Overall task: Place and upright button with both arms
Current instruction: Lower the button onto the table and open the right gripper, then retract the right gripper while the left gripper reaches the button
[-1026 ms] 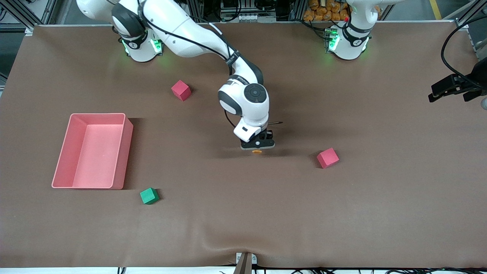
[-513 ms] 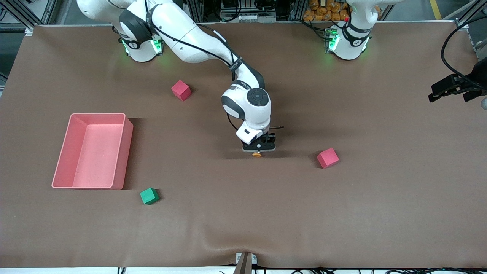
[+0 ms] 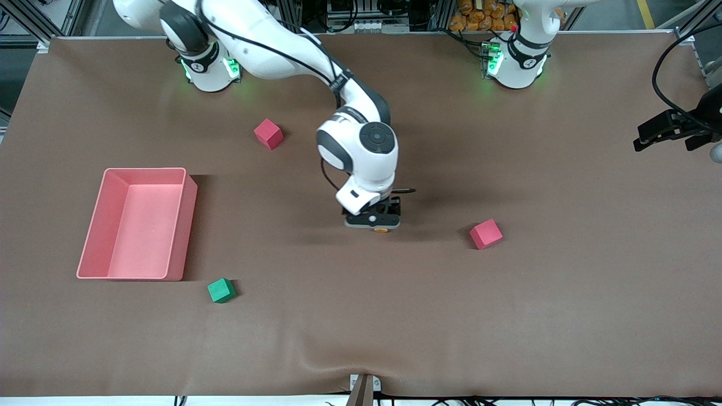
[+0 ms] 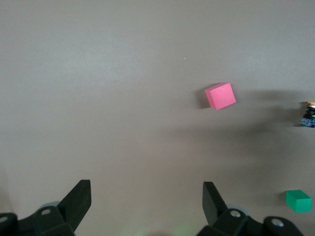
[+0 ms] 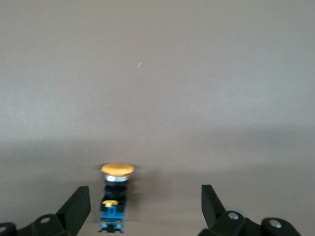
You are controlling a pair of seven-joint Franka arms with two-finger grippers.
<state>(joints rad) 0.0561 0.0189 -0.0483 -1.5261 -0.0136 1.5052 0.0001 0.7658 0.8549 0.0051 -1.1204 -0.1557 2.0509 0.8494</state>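
Button (image 3: pixel 382 229): on the table (image 3: pixel 361 316), lying on its side, just under the right gripper.
Right gripper (image 3: pixel 372 221): low over button, fingers spread, holding nothing.
Left gripper (image 3: pixel 654 131): waits well away from button, fingers spread.

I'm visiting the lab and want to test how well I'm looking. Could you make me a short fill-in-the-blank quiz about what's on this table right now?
1. The button has a round cap coloured ______.
2. The right gripper hangs just above the button with its fingers ______.
3. The number of red cubes on the table is ______.
4. Toward the right arm's end of the table sits an empty tray coloured ______.

Missing words: orange; open; two; pink
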